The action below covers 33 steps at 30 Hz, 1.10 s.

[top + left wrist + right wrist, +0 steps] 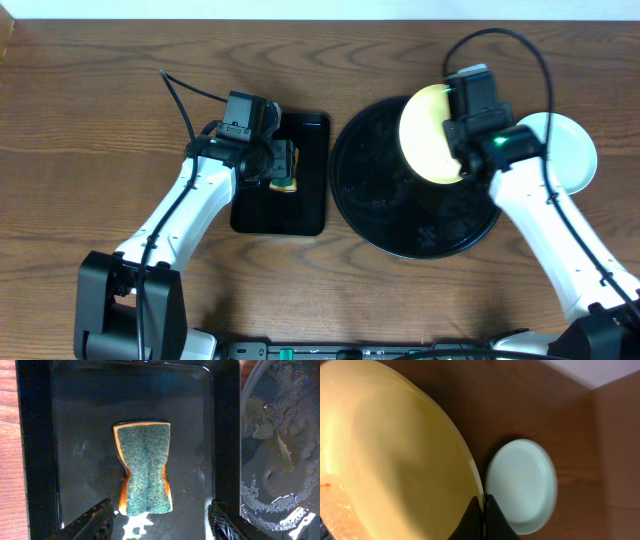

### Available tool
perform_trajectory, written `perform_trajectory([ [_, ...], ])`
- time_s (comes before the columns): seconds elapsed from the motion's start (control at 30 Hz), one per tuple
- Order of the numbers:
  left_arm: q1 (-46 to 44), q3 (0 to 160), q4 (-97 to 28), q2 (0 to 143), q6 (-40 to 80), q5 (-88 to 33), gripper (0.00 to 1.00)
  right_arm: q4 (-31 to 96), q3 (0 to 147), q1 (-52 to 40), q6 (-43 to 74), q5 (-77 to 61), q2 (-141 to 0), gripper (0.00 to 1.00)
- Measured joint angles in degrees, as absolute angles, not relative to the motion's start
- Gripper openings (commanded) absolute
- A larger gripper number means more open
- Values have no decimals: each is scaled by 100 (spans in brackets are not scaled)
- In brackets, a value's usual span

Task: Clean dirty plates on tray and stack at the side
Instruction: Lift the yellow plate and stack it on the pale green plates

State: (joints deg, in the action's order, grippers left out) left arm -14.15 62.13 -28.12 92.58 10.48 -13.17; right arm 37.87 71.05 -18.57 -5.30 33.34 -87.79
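Note:
My right gripper (pixel 462 158) is shut on the rim of the pale yellow plate (pixel 430 133) and holds it tilted above the round black tray (pixel 380 215). In the right wrist view the yellow plate (pixel 395 450) fills the left, with orange-red smears at its lower left, and my fingertips (pixel 483 510) pinch its edge. A mint-green plate (pixel 572 150) lies on the table right of the tray; it also shows in the right wrist view (pixel 522 482). My left gripper (pixel 162 520) is open, just above a green-and-orange sponge (pixel 145 472).
The sponge (pixel 285 170) lies in a small rectangular black tray (pixel 300 215) left of the round tray. The round tray's wet, soapy surface (pixel 280 460) shows at the right of the left wrist view. Wooden table all round.

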Motion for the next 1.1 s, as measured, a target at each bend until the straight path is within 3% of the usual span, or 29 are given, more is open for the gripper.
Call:
perform_trajectory([
  [0.27, -1415, 6213, -2810, 9258, 1048, -1317, 62, 3437, 7105, -2845, -910, 4486, -8779, 1],
  [0.6, -1415, 6213, -2810, 9258, 1048, -1317, 62, 3446, 7105, -2593, -816, 4713, -8779, 1],
  [0.77, -1415, 6213, -2814, 9258, 1048, -1319, 62, 3557, 7105, -1898, -189, 4340, -8779, 1],
  [1.1, -1415, 6213, -2812, 9258, 1048, -1315, 62, 3942, 7105, 530, 1544, 2851, -8812, 1],
])
